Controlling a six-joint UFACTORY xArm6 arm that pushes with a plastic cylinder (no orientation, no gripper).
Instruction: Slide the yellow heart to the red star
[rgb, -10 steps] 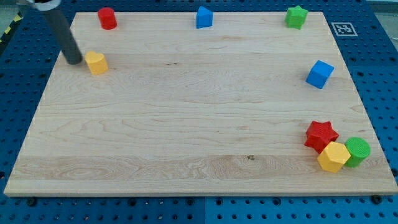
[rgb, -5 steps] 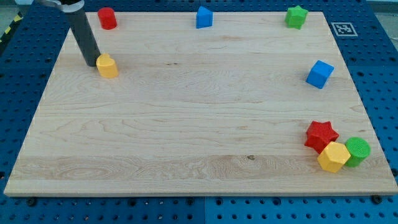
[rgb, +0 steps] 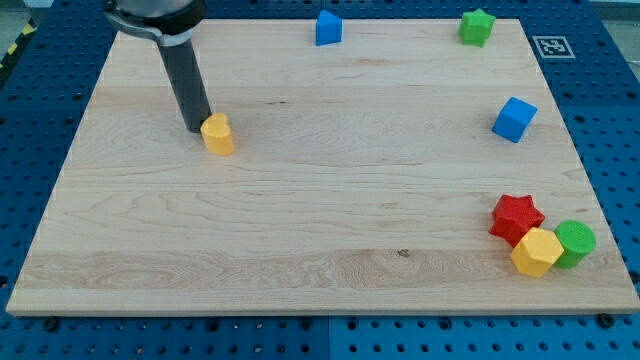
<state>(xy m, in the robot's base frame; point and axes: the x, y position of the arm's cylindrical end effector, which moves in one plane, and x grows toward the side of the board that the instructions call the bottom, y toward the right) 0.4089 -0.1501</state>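
Observation:
The yellow heart (rgb: 217, 134) lies on the wooden board (rgb: 300, 200) in the upper left part of the view. My tip (rgb: 196, 128) touches the heart's left side, the dark rod rising above it toward the view's top. The red star (rgb: 516, 218) sits far off at the lower right, pressed against a yellow hexagon block (rgb: 536, 252).
A green cylinder (rgb: 575, 243) stands next to the yellow hexagon block. A blue cube (rgb: 514, 119) is at the right, a green star (rgb: 477, 26) at the top right, a blue block (rgb: 328, 28) at top centre. The arm hides the top left corner.
My tip has moved right and down, pushing the yellow heart with it from near the left edge toward the board's middle. The arm now hides the red cylinder at the top left.

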